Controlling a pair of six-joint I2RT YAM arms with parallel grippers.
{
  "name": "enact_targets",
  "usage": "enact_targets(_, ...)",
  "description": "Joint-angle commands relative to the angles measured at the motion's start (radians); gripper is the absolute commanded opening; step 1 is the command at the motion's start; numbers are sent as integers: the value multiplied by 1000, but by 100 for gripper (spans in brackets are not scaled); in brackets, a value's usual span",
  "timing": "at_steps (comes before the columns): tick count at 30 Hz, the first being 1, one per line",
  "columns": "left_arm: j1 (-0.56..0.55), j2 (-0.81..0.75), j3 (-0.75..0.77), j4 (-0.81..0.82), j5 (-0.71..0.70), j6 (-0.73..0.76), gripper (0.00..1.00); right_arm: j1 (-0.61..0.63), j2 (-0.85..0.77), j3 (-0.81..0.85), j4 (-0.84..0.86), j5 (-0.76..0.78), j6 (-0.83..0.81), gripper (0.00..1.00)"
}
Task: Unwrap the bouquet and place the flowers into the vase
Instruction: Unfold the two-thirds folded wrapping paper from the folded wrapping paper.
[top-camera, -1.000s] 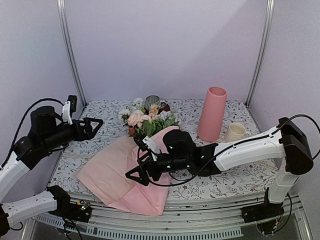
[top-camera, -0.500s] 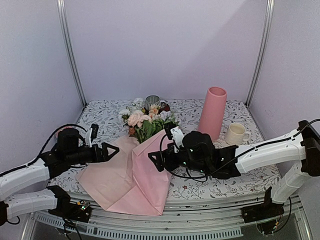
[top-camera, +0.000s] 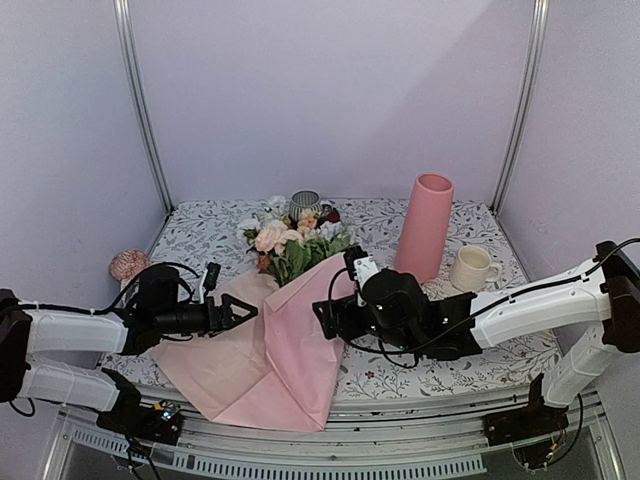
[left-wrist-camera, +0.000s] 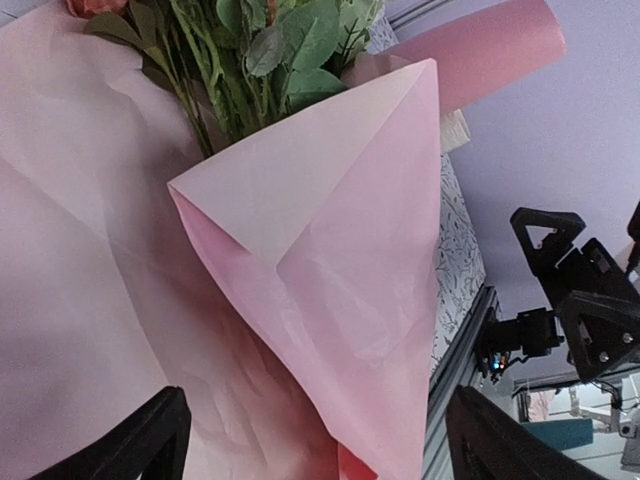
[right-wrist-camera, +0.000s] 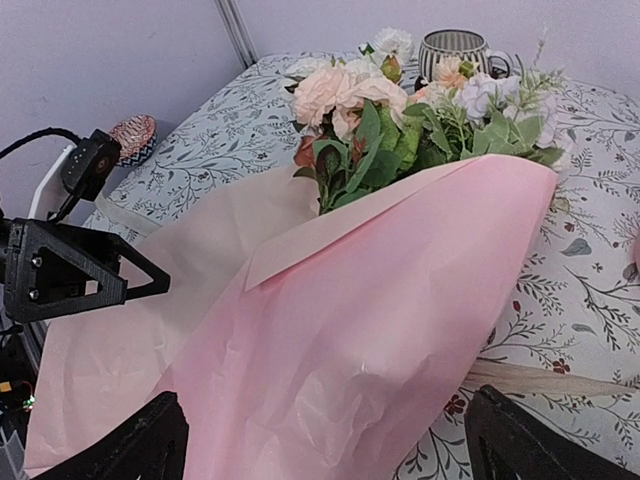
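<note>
Left fingers (left-wrist-camera: 150, 445) spread by the bouquet (top-camera: 285, 345), flowers (top-camera: 275, 237) pointing toward the rear.

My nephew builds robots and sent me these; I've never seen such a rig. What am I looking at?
Two robot arms are bolted at the near edge of a table. The wide picture comes from a fixed camera above and behind: left arm on the left, right arm on the right. The other two come from a camera on each wrist; the black shapes in their bottom corners are that arm's jaws. On the table lie flowers on half-opened pink paper; a pink vase and a cream mug stand nearby. Both pairs of jaws are open, holding nothing.
</note>
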Motion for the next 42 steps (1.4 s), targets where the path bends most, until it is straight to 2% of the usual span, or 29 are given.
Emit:
enact_targets(1, -24, 69, -21, 145, 51, -29, 91, -1, -40, -37, -27, 62, 36, 99)
enact_targets(10, -44, 144, -40, 219, 43, -44, 88, -6, -66, -73, -32, 84, 59, 99)
enact_targets(13, -44, 125, -41, 179, 4, -32, 84, -7, -72, -76, -32, 88, 62, 99)
enact_targets(16, -43, 85, -46, 113, -54, -23, 75, -7, -77, -79, -32, 89, 63, 99)
enact_targets(19, -43, 25, -52, 47, -124, -6, 60, -8, -82, -86, -32, 91, 68, 99)
enact_targets(21, -43, -12, -58, 10, -173, 8, 45, -8, -85, -91, -31, 91, 71, 99)
enact_targets(23, -43, -32, -66, -1, -188, 21, 27, -7, -89, -96, -30, 91, 75, 99)
enact_targets(25, -43, -29, -68, 1, -180, 25, 2, -7, -91, -98, -30, 92, 77, 99)
enact_targets(37, -83, 220, -9, 93, -79, 24, 0, -8, -113, -118, -29, 93, 94, 99)
enact_targets(42, -132, 337, 55, 132, -53, 21, 0, -7, -133, -136, -31, 101, 100, 99)
